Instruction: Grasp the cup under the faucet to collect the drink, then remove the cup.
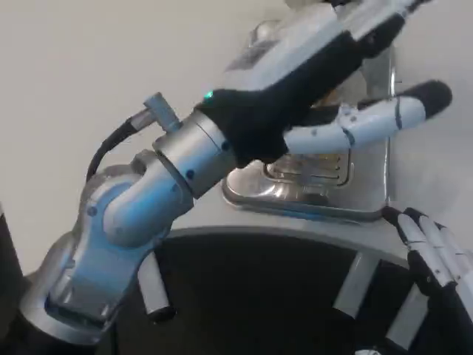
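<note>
White table before me, bare pale surface across its left side, curved near edge with dark space below, polished metal drip tray with slotted grate near that edge, flat metal rim along its right side

Bright, even, diffuse light. Whole frame soft, slightly blurred. White surface near washed out, upper left. Glare streaks on the shiny chrome drip tray, centre. Dark shadow along the bottom.

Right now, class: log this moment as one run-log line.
left hand: reaching over shiny metal drink dispenser | cup: hidden | right hand: waiting, low
</note>
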